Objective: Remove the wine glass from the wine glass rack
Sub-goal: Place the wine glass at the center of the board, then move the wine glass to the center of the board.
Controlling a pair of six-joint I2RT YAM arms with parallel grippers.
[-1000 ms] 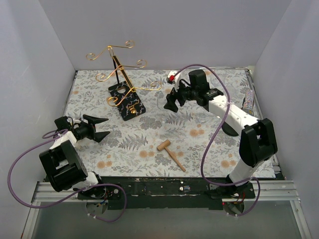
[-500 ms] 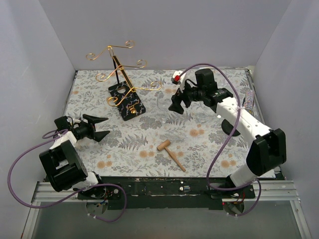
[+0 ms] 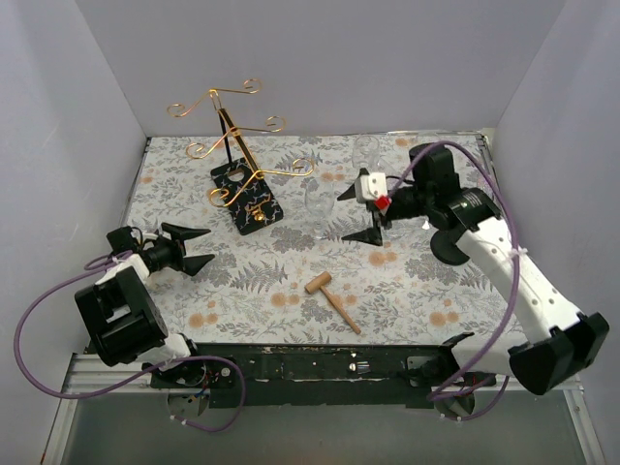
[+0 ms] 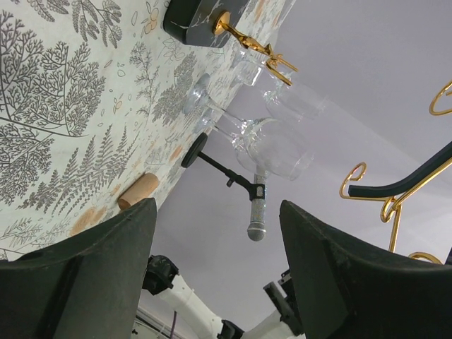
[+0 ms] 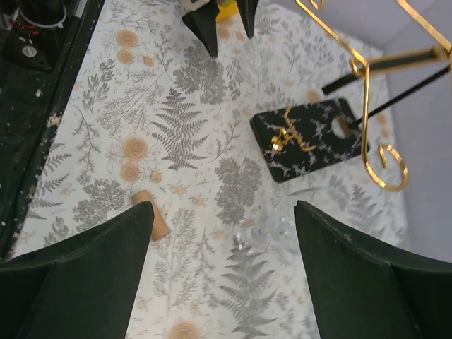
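Top external view: finds the wine glass (image 3: 317,201) upright on the cloth (image 3: 252,281), off the wine glass rack (image 3: 240,165), lower than the wide-spread right gripper (image 3: 358,214), and the left gripper (image 3: 198,248) spread wide too, both unladen.

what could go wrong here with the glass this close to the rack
The open right end effector is higher than the wine glass; a brush on the way down could knock it over. The glass is close to the wine glass rack and its gold arm, so a careless pull might snag and tip the rack.

Open left hand (image 4: 215,208), three wine glasses (image 4: 279,152), black rack base (image 4: 191,18), floral cloth (image 4: 63,106)
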